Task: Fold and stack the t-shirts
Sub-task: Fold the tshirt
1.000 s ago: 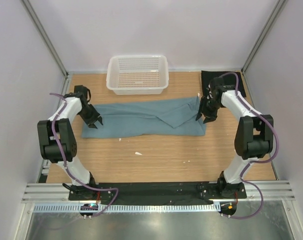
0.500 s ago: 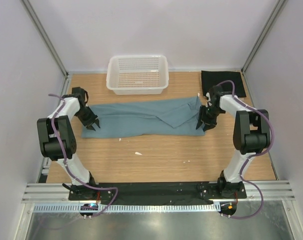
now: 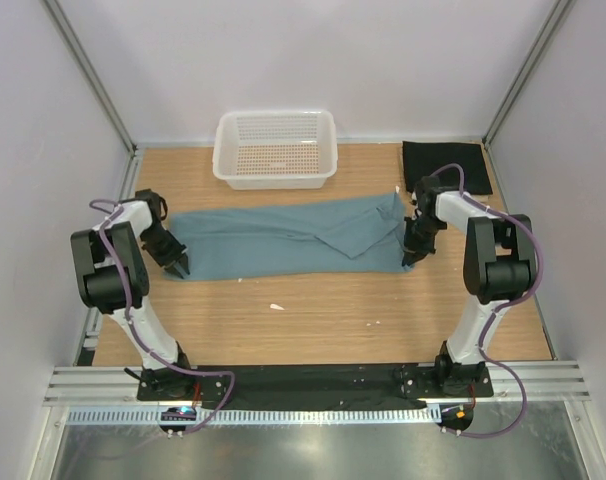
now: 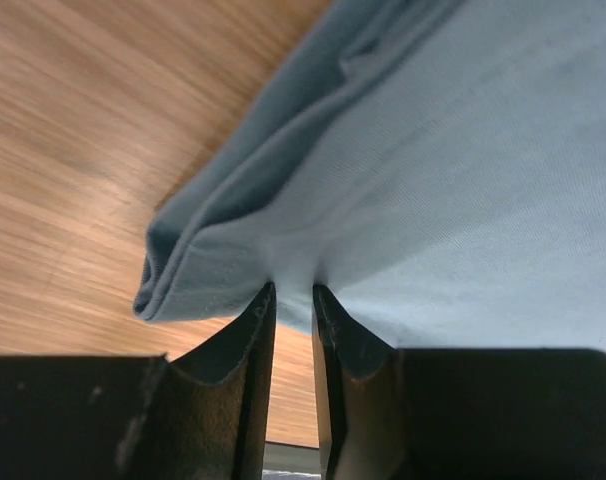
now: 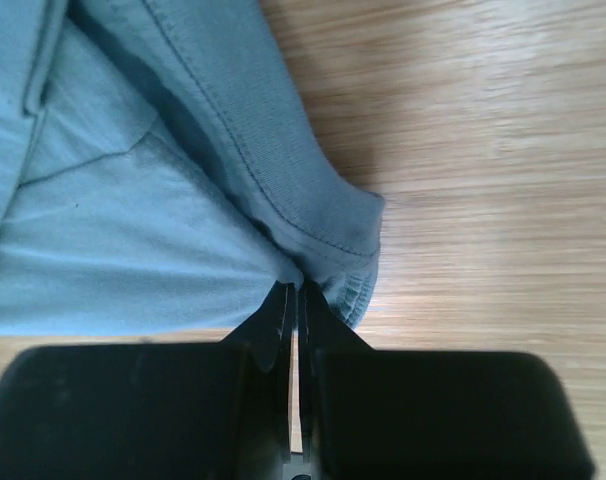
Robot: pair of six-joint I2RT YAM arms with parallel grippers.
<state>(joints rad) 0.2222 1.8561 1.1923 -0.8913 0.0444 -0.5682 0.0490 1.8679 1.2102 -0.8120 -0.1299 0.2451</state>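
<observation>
- The teal t-shirt [image 3: 288, 238] lies as a long folded band, stretched from one pincer to the other. You look to be taking its two near end corners for the next fold. That fold calls for a sure pinch on both sides, then an even lift, so the band does not skew.
- Both arms are folded back on themselves and reach outward. Their wrists tip down to the wood, one at each end of the band.
- The black t-shirt [image 3: 445, 160] lies beyond the right gripper [image 3: 411, 256], apart from it.
- The right gripper's jaws are closed on the teal hem corner, right at their tips.
- The left gripper [image 3: 179, 266] has its jaws a slit apart with cloth puckered at the tips. You cannot tell whether it is pinched.
</observation>
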